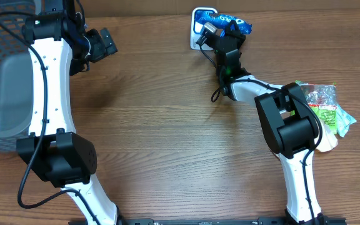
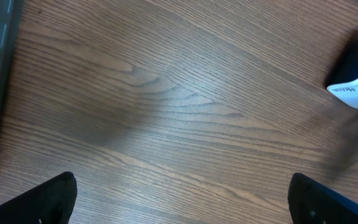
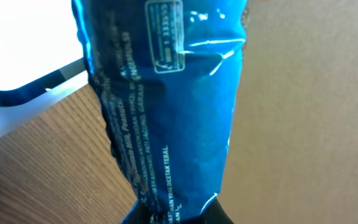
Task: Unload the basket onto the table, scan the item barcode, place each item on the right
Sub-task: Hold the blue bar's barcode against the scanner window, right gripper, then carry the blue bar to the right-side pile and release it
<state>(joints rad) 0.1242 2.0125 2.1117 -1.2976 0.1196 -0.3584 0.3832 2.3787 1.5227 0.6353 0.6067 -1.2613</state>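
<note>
right hand (image 1: 219,32) is pinching blue packet (image 3: 166,93) beside scanner (image 1: 197,17) | left hand (image 1: 107,42) is hovering, spread wide, above table (image 2: 185,106)

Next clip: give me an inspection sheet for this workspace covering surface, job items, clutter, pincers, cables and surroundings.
Surface: wooden table, no spills or marks seen.
Job's things: blue packet held over a white device with a blue rim, presumably the scanner, at the far edge; no barcode made out.
Clutter: heap of wrapped packets on the right side, beside the right arm.
Grippers: left pincer open and empty, above bare wood; right pincer shut on the blue packet.
Cables: black cables run along both arms, none across the table.
Surroundings: grey mesh basket at the left edge.
</note>
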